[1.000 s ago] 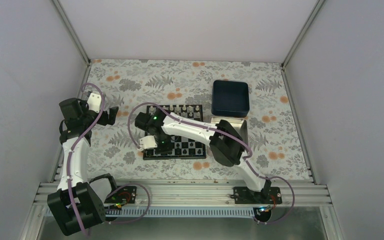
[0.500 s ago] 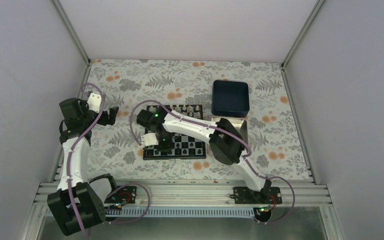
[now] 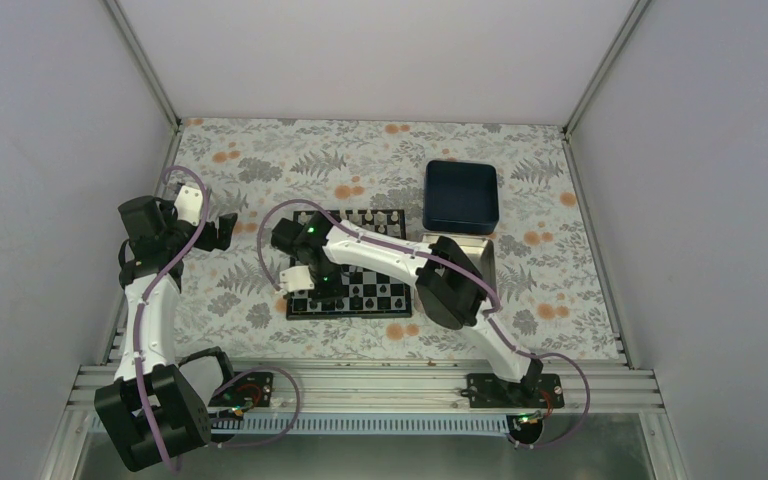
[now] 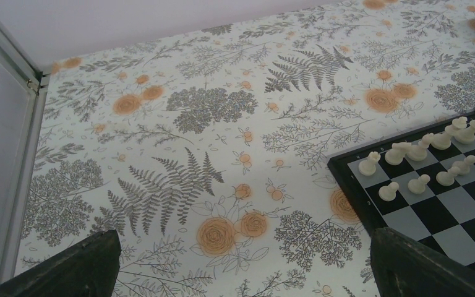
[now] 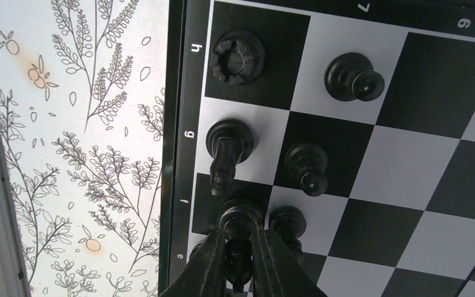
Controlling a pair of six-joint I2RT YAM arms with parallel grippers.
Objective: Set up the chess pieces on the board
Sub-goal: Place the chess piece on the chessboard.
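The board (image 3: 383, 294) lies mid-table, with white pieces (image 3: 365, 218) on its far rows. My right gripper (image 3: 314, 291) hangs over the board's near-left corner. In the right wrist view it (image 5: 239, 240) is shut on a black chess piece (image 5: 241, 216), held at the f square of the edge row. Next to it on the board (image 5: 408, 162) stand a black rook (image 5: 238, 57), a knight (image 5: 229, 145) and three pawns (image 5: 352, 77). My left gripper (image 3: 223, 231) is open and empty above the cloth left of the board, its fingers (image 4: 80, 267) wide apart.
A dark blue square tray (image 3: 460, 196) sits behind the board's right side, and a silver tray (image 3: 484, 257) lies under the right arm. The left wrist view shows the board's far-left corner (image 4: 352, 185) with white pieces (image 4: 408, 162). Flowered cloth (image 3: 260, 160) covers the table.
My right gripper has hardly moved over the board's near-left corner. The left arm has not moved.
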